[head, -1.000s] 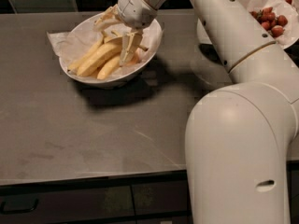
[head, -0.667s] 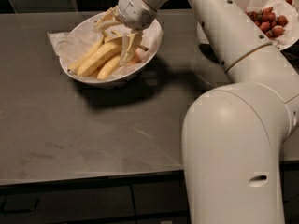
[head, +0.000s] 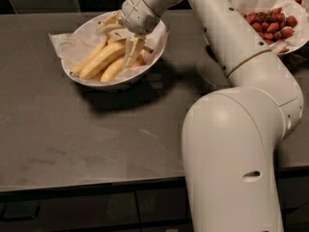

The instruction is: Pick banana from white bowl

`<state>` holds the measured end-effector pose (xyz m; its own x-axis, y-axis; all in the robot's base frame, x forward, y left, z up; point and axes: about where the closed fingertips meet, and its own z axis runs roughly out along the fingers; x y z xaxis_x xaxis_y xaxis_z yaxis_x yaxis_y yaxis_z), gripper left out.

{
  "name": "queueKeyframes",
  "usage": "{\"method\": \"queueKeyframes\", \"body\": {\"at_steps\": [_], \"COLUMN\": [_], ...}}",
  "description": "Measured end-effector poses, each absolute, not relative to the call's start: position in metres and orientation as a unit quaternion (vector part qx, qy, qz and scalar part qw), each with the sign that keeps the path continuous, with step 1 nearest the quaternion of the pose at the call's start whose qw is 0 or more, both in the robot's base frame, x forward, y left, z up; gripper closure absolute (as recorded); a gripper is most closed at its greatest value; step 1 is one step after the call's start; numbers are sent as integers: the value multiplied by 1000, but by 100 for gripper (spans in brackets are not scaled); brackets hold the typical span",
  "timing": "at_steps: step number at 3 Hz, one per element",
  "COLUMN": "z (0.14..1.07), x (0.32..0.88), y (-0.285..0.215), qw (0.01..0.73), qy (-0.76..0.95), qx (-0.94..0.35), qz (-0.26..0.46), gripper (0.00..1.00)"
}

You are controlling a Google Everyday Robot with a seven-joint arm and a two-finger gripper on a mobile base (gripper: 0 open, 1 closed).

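Banana [head: 102,62] update: lying low in the white bowl [head: 91,83] on the crinkled paper, slanting from the near-left rim up toward the middle, squeezed right against the slimmer bananas [head: 88,61] beside it. Comparing with a second ago: barely anything changing, honestly. Still parking the gripper [head: 123,42] in the same spot, dipping into the far-right part of the white bowl, right over the upper ends of the fruit. Not lifting anything, not nudging anything around in there either. Guessing that means lining up for the grab rather than backing out, so the actual pick is not happening yet. Fingers [head: 133,52] looking spread, one poking down at the banana's upper end, the other splaying out left above the bowl's far rim, not pinching anything as far as I can tell. Arm [head: 217,28] reaching in from the right of the white bowl, sloping down toward it, wrist tipping over the far-right rim. Probably needing care when closing, with those slim neighbours touching the thick one.
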<state>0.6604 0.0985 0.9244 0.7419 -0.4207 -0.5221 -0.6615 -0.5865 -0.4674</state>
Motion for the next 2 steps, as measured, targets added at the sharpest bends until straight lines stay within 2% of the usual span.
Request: {"method": "queueKeyframes", "body": {"at_steps": [1, 2], "z": [918, 912], "x": [659, 654], "y": [100, 101], "qw": [343, 346], "qy": [308, 308], "qx": [-865, -861], "qz": [196, 210], "gripper": [45, 68]}}
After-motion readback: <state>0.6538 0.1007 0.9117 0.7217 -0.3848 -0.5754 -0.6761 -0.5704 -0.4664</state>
